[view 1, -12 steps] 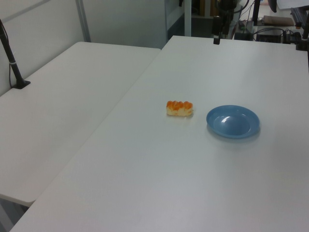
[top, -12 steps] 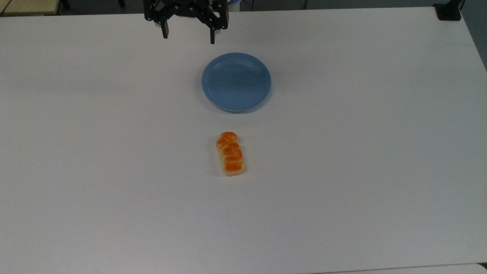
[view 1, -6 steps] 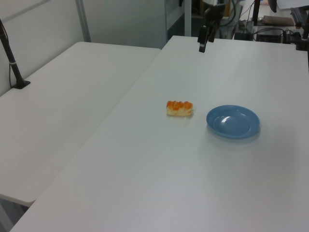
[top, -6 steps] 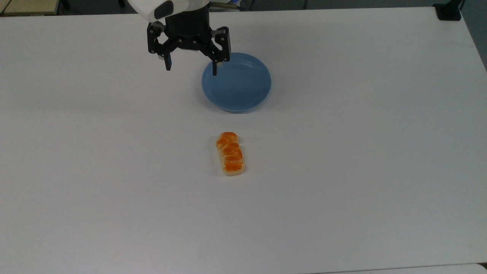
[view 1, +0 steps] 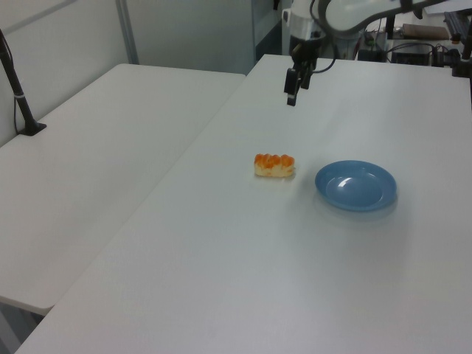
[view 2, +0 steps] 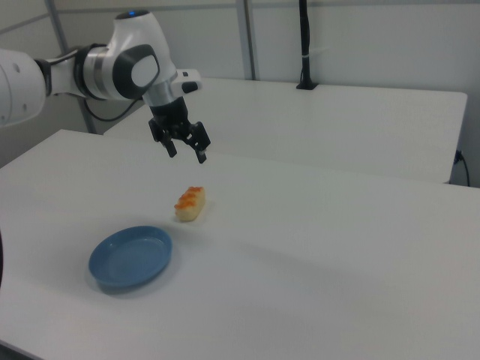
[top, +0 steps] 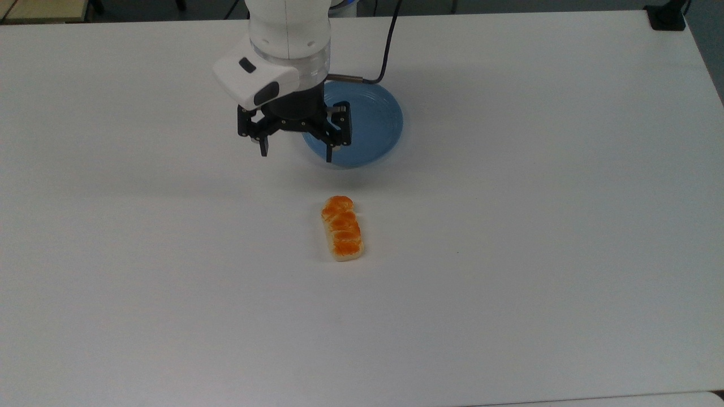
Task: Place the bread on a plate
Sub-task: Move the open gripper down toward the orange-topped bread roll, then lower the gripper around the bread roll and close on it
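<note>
The bread (top: 342, 228) is a small loaf with an orange glazed top, lying flat on the white table (top: 509, 226); it also shows in the left view (view 1: 274, 164) and the right view (view 2: 190, 203). A light-blue plate (top: 370, 127) sits empty beyond it, seen too as the plate (view 1: 356, 186) and the plate (view 2: 131, 257). My gripper (top: 296, 154) hangs open high above the table, its fingers spread with nothing between them. In the top view it overlaps the plate's left part. The gripper (view 1: 293, 90) and gripper (view 2: 187, 152) stay well above the bread.
A second white table (view 1: 96, 162) adjoins on the left view's left. A black clamp post (view 1: 18, 96) stands on it. A black cable (top: 387, 45) trails from the arm over the table's far edge.
The arm has swung in from the table's far edge toward the bread, now overlapping the plate in the top view. The fingers stay open. Bread and plate have not moved.
</note>
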